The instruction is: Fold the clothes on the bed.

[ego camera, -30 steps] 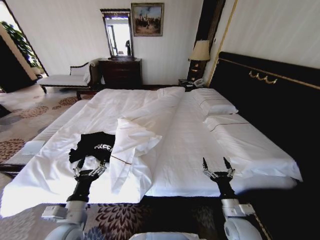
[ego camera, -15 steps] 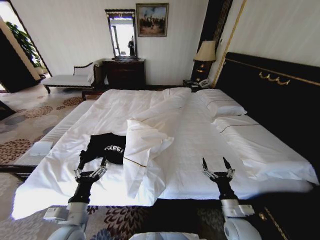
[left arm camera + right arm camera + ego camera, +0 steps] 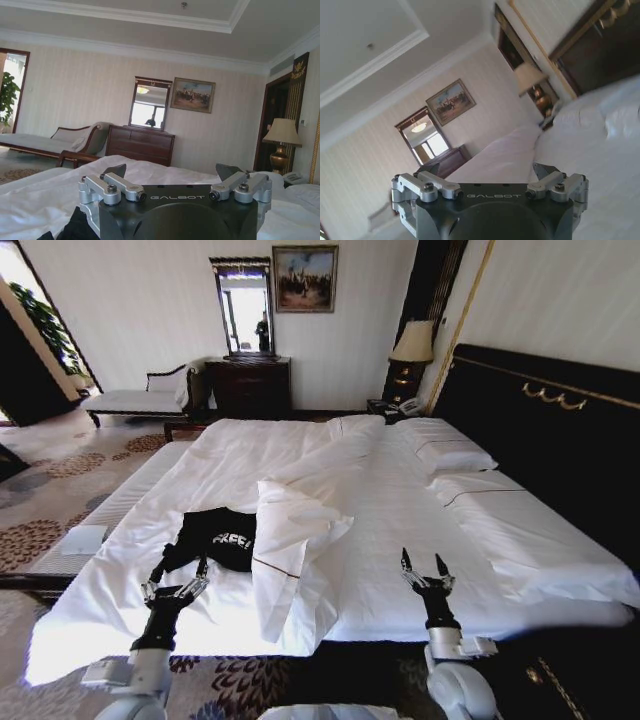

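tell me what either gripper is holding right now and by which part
Nothing is held. The left gripper is open just short of the black short-sleeved T-shirt; the right gripper is open over the white bed.

My left gripper (image 3: 182,573) and right gripper (image 3: 419,561) pair matt black bodies with brushed silver metal links. The soft black cotton T-shirt (image 3: 217,537) lies matt on the large bed's smooth, creased white cloth sheets (image 3: 400,510), beneath a glossy dark wooden headboard (image 3: 545,430).
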